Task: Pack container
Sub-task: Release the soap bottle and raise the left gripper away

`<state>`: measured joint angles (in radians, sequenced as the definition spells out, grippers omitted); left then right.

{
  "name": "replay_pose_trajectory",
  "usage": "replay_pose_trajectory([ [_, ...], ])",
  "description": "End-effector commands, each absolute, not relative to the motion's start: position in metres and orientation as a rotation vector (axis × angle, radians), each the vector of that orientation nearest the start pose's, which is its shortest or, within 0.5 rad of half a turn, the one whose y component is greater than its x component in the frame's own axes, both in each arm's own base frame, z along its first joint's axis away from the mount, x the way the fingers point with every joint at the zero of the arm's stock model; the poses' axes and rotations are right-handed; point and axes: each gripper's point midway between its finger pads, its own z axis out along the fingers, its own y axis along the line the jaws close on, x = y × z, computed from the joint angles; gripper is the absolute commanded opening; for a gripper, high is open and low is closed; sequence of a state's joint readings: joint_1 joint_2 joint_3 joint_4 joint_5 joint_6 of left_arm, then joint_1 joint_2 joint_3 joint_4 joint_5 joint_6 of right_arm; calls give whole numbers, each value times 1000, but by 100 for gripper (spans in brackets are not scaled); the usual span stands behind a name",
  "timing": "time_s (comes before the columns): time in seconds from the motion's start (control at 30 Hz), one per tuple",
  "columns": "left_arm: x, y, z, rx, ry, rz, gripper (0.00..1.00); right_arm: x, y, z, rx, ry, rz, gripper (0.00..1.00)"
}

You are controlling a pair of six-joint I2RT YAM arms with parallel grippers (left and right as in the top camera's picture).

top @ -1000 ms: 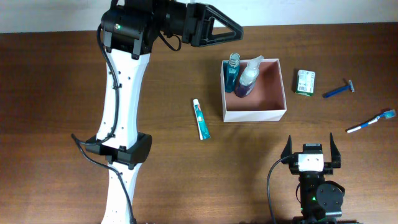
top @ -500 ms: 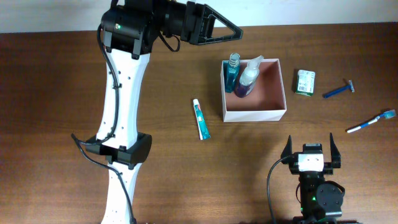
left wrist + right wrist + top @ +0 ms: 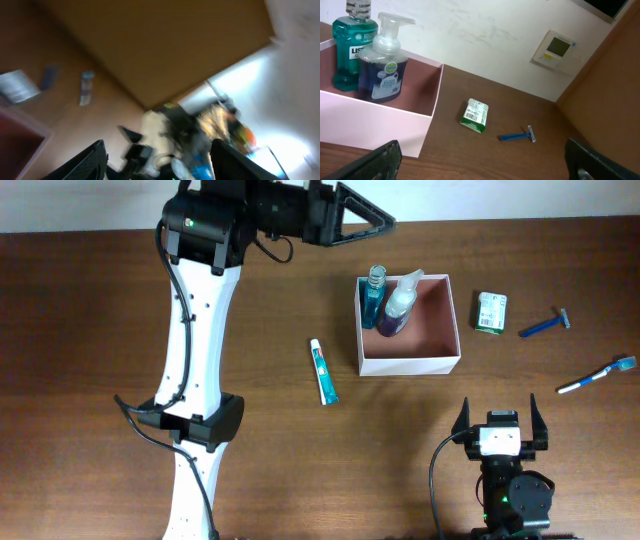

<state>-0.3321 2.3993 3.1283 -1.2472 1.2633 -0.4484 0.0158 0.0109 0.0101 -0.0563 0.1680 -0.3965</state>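
The container (image 3: 443, 363) is a square white-walled box with a reddish-brown inside, at the table's middle right; it also shows in the right wrist view (image 3: 427, 105). In it stand a teal mouthwash bottle (image 3: 373, 295) and a purple pump bottle (image 3: 396, 308). A toothpaste tube (image 3: 322, 371) lies left of the box. A green-and-white packet (image 3: 490, 312), a blue razor (image 3: 545, 326) and a toothbrush (image 3: 597, 375) lie to its right. My left gripper (image 3: 365, 220) is open and empty, raised at the back edge, up and left of the box. My right gripper (image 3: 499, 420) is open and empty near the front edge.
The left arm's white links (image 3: 196, 350) stretch over the left half of the table. The left wrist view is blurred and tilted toward the room beyond the table. A wall lies behind the table's back edge.
My left gripper has turned a little and dropped slightly. The right arm and the objects have not moved.
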Motion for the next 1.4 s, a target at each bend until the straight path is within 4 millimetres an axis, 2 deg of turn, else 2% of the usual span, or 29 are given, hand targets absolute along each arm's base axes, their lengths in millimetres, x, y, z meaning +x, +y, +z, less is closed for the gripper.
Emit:
replay_pose_trajectory([
  [0.0, 445, -273, 396, 413, 2201, -1264, 68, 244, -25, 160, -204, 1637, -434, 99],
  [0.03, 460, -253, 373, 298, 2290, -1055, 68, 244, -25, 160, -204, 1637, -434, 99],
  [0.1, 480, -194, 332, 67, 2429, -572, 68, 244, -25, 160, -204, 1637, -434, 99],
  [0.17, 479, -146, 312, -61, 2491, -205, 68, 244, -25, 160, -204, 1637, -434, 99],
  [0.2, 477, -134, 308, -78, 2502, -113, 67, 244, -25, 160, -204, 1637, -434, 99],
  [0.23, 477, -135, 305, 7, 2514, -89, 60, 244, -25, 160, -204, 1637, -434, 99],
  [0.3, 475, -143, 303, 49, 2528, -141, 45, 244, -25, 160, -204, 1637, -434, 99],
  [0.37, 474, -148, 300, 60, 2542, -169, 38, 244, -25, 160, -204, 1637, -434, 99],
  [0.47, 473, -151, 295, 69, 2557, -164, 21, 244, -25, 160, -204, 1637, -434, 99],
  [0.5, 473, -151, 293, 70, 2563, -162, 18, 244, -25, 160, -204, 1637, -434, 99],
  [0.53, 473, -151, 289, 71, 2579, -156, 24, 244, -25, 160, -204, 1637, -434, 99],
  [0.57, 473, -151, 286, 71, 2588, -153, 50, 244, -25, 160, -203, 1637, -434, 99],
  [0.6, 473, -151, 284, 72, 2595, -151, 55, 244, -25, 160, -204, 1637, -434, 99],
  [0.63, 472, -151, 283, 74, 2600, -149, 44, 244, -25, 160, -204, 1637, -434, 99],
  [0.67, 472, -151, 280, 75, 2608, -146, 16, 244, -25, 160, -204, 1637, -434, 99],
  [0.7, 472, -151, 279, 75, 2613, -145, 1, 244, -25, 160, -204, 1637, -434, 99],
  [0.87, 474, -152, 271, 76, 2633, -137, 1, 244, -25, 160, -204, 1637, -434, 99],
  [0.9, 475, -152, 268, 76, 2637, -136, 16, 244, -25, 160, -203, 1637, -434, 99],
  [0.93, 475, -152, 268, 77, 2639, -136, 42, 244, -25, 160, -204, 1637, -434, 99],
  [0.97, 475, -152, 267, 77, 2640, -135, 49, 244, -25, 160, -203, 1637, -434, 99],
  [1.0, 475, -153, 266, 77, 2641, -135, 29, 244, -25, 160, -204, 1637, -434, 99],
  [1.03, 475, -153, 266, 77, 2642, -135, 0, 244, -25, 160, -204, 1637, -434, 99],
  [1.2, 476, -153, 266, 77, 2640, -135, 1, 244, -25, 160, -203, 1637, -434, 99],
  [1.23, 476, -153, 266, 77, 2640, -135, 14, 244, -25, 160, -204, 1637, -434, 99],
  [1.3, 476, -153, 266, 77, 2640, -135, 17, 244, -25, 160, -204, 1637, -434, 99],
  [1.37, 476, -153, 266, 77, 2640, -135, 68, 244, -25, 160, -204, 1637, -434, 99],
])
